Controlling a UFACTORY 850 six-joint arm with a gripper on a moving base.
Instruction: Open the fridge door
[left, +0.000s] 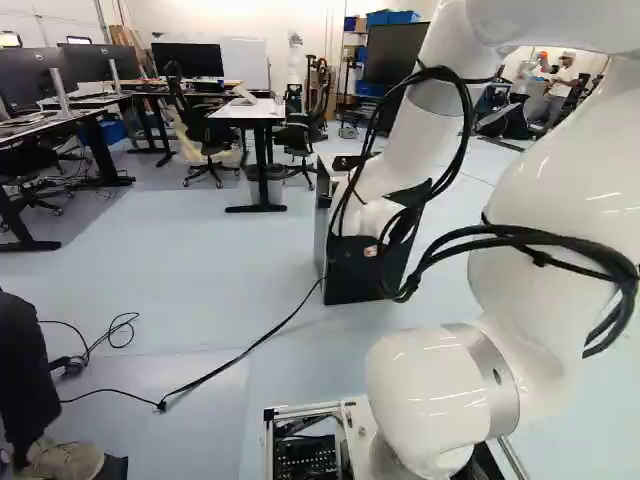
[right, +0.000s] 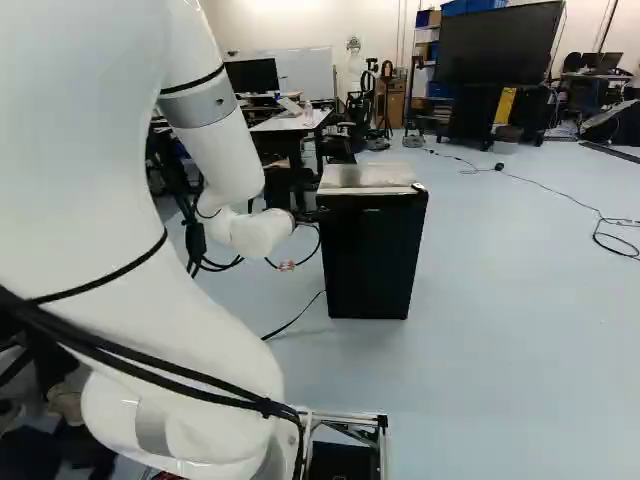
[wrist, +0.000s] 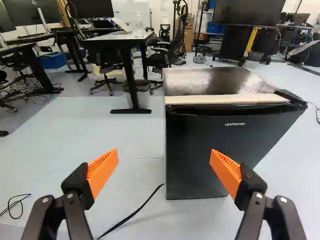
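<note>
1. Gripper (wrist: 164, 175): spread wide, nothing between the pads (wrist: 102, 172). Wrist view has one finger in front of the door face, the other over floor beside the fridge.
2. Fridge (wrist: 215, 80): just ahead of the gripper, upright on the floor, near the middle of the right base view. Door (wrist: 197, 145) looks shut.
3. Step in hand, my read: line up on the free edge, then hook or pinch it. Early in the job.
4. Black cap (wrist: 291, 96) at one top corner looks like the hinge. So work the opposite side edge (wrist: 166, 160), which sits about midway between the fingers. Farthest from hinge = least pull.
5. No handle that I can make out. Best bet: get one finger into the seam from the side, pad behind the door lip, other pad on the face. Don't push the face; that only seats the seal.
6. Pull back slowly, then swing in an arc about the hinge. A straight pull likely slips off or drags the whole fridge.
7. Keep elbow and arm (right: 225, 150) out of the door's sweep.
8. Cord (wrist: 131, 215) lies on the floor by the fridge's foot. Don't snag it if the base rolls.
</note>
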